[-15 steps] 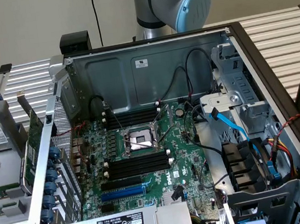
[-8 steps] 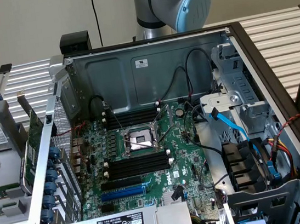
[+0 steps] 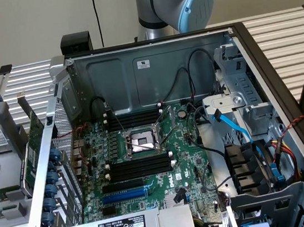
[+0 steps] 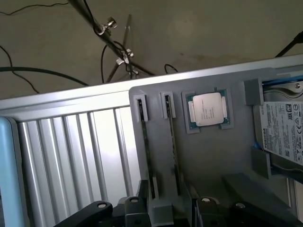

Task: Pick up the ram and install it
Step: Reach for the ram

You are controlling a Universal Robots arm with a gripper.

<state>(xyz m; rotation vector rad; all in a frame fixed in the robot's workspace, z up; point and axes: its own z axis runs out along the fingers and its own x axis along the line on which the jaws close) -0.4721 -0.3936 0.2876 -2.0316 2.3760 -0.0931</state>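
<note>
Gripper was wide open and held nothing. It hung close over the ends of two long thin green ram sticks, second stick, which stood on edge in a grey moulded plastic tray. A square silver CPU chip and a white-labelled hard drive shared the tray. In the exterior view the tray was at 9 o'clock of the open grey PC case. The black memory slots at 6 and 12 o'clock of the CPU socket were empty. My read: no pick yet, and the install is all left.
</note>
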